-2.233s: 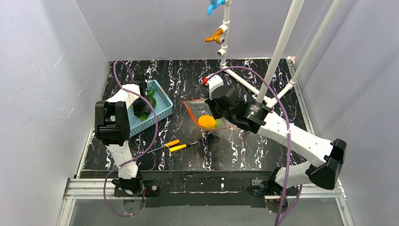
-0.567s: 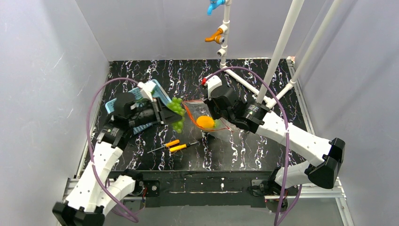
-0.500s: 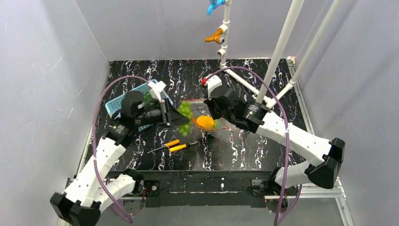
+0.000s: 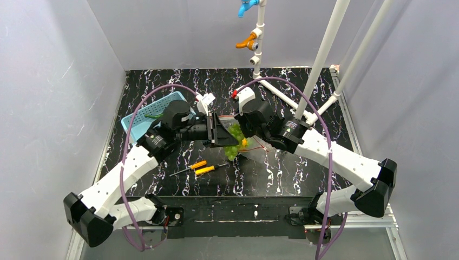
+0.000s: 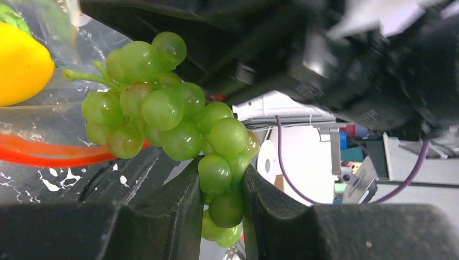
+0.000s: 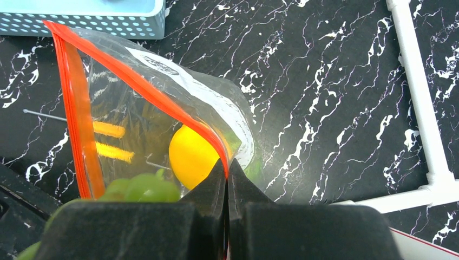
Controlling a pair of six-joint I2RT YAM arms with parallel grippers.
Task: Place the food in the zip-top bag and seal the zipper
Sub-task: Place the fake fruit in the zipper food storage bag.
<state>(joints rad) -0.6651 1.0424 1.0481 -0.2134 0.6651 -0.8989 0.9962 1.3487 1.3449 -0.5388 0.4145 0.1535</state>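
Two tools meet at the zip-top bag: the left tool grips a bunch of green grapes at its open mouth, the right tool pinches the red-orange zipper edge (a yellow lemon lies inside).

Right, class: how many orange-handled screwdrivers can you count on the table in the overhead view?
2. Both lie side by side on the marbled table: the farther screwdriver, and the nearer screwdriver right in front of it. Others could be hidden from view.
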